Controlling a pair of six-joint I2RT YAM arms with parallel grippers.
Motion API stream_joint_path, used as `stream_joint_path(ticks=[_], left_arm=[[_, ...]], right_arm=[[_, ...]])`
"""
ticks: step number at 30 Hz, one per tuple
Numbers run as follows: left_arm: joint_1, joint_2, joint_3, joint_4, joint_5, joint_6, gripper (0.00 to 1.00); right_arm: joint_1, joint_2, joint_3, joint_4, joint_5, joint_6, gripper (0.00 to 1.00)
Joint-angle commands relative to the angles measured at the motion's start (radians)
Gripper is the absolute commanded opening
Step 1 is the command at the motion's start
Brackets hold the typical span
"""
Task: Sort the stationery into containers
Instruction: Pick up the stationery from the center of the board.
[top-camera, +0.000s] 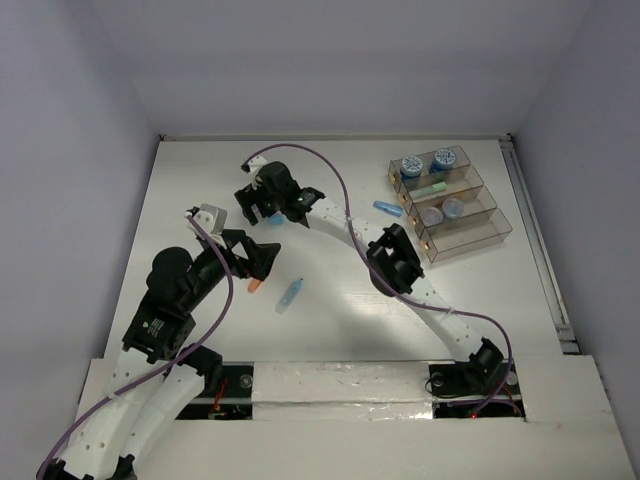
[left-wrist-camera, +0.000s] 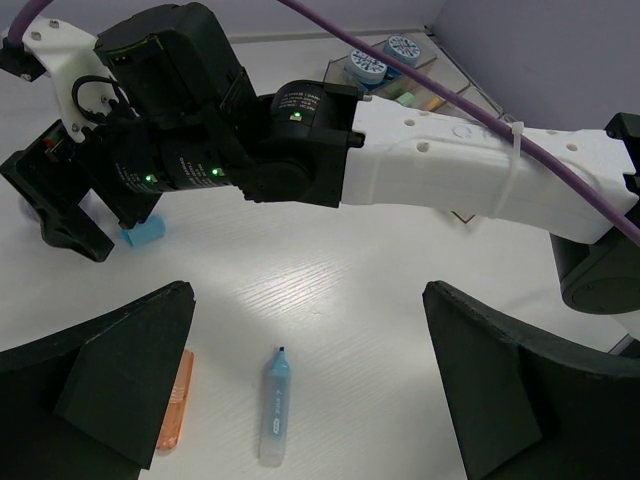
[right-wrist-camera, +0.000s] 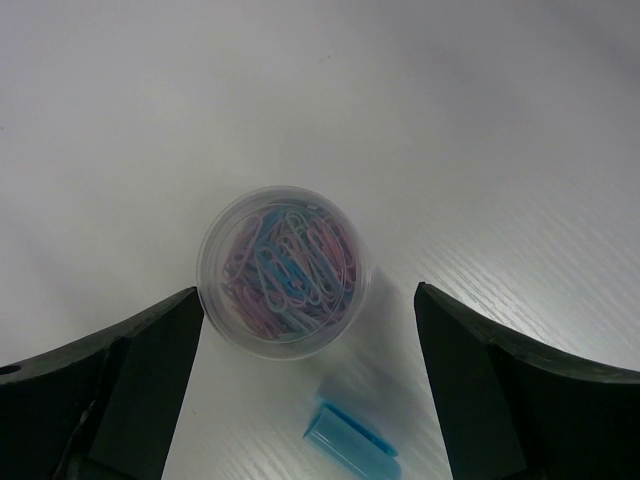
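I hold the right gripper (right-wrist-camera: 307, 298) with its jaws spread wide, pinching nothing; directly beneath it, between the two fingers (right-wrist-camera: 130, 380) but touching neither, stands a small clear jar (right-wrist-camera: 283, 270) of pastel paper clips, seen from straight above; I judge the wide opening lets the fingers drop either side of the round wall and close across it. Just on the wrist side of the jar lies a short blue piece (right-wrist-camera: 350, 440), near enough that a careless close could nudge it. The left gripper (left-wrist-camera: 308, 295) is likewise spread and empty; it hangs above a light-blue stick (left-wrist-camera: 273, 405), lying between its fingers, and an orange stick (left-wrist-camera: 175, 400), partly hidden by one finger; which of the two it is lined up on I cannot tell. Well apart from both grippers, beyond the right arm's elbow, sits the rack of containers (top-camera: 475, 235): blue rolls (top-camera: 412, 167) in the farthest bin, a green stick (top-camera: 430, 188) in the next, two jars (top-camera: 432, 215) in the third, so this jar presumably belongs there; another light-blue stick (top-camera: 386, 207) lies just beside the rack.
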Motion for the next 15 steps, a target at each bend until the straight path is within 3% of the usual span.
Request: stream_joint_path(ticks=[1, 15], left_arm=[[0.006, -0.007, 0.020, 0.050, 0.020, 0.006, 0.99], [0.006, -0.016, 0.015, 0.049, 0.031, 0.004, 0.99]], right_arm=[[0.003, -0.005, 0.034, 0.070, 0.020, 0.015, 0.91], [0.003, -0.008, 0.031, 0.087, 0.034, 0.026, 0.74]])
